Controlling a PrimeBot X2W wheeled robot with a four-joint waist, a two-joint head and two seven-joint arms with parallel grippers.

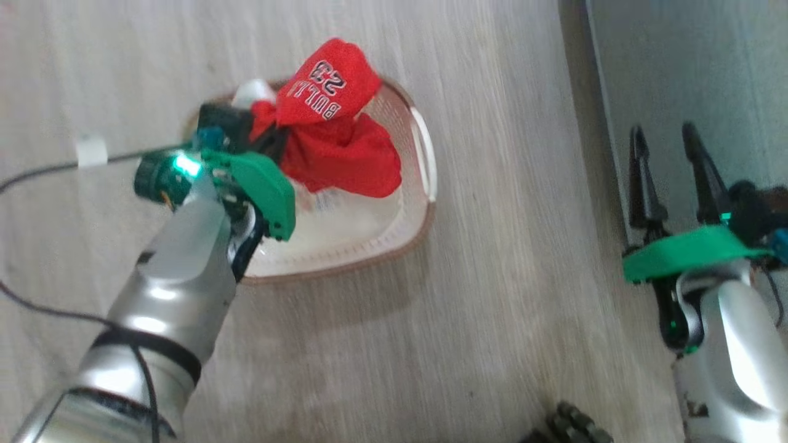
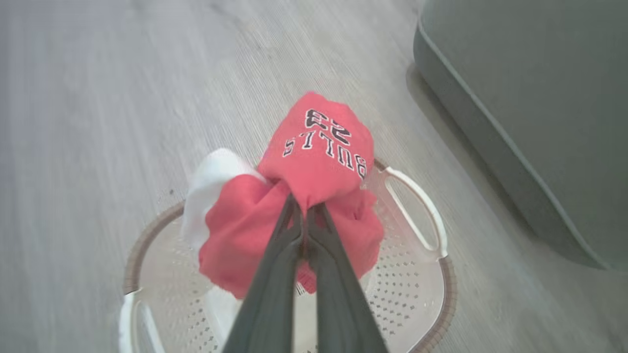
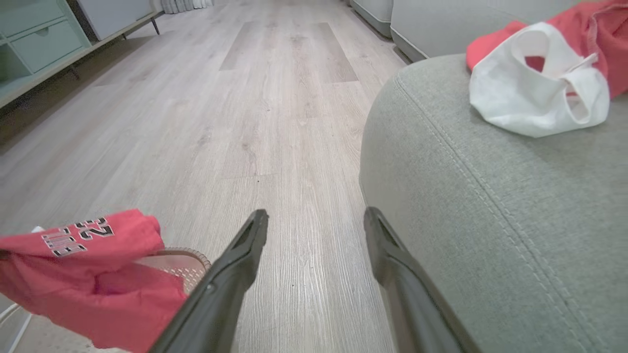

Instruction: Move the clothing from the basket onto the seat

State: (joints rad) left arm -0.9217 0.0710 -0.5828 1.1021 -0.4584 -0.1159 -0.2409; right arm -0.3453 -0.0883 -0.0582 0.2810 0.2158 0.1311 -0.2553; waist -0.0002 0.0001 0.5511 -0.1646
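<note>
the left gripper [image 2: 305, 210] has its two dark fingers pressed together on a gathered fold of the red bulls 23 jersey [image 2: 321, 147]. the cloth bunches around the tips, a white piece [image 2: 216, 176] beside it, and hangs over the cream perforated basket [image 2: 417, 289] on the pale wood-look floor [image 2: 122, 98]. i cannot tell whether the lower folds touch the basket bottom. the grey-green seat [image 2: 539, 98] stands to the robot's right, near the basket but apart from it. the right gripper [image 3: 315, 214] hovers just beside the seat's rounded corner, jaws wide apart with nothing between them. another red and white garment [image 3: 535, 93] lies on the cushion top.

by my reading the grasp is made and the lift out comes next. that calls for raising the bundle until its hanging folds clear the rim and handle [image 2: 417, 211], then carrying it right over the seat edge before letting go.
</note>
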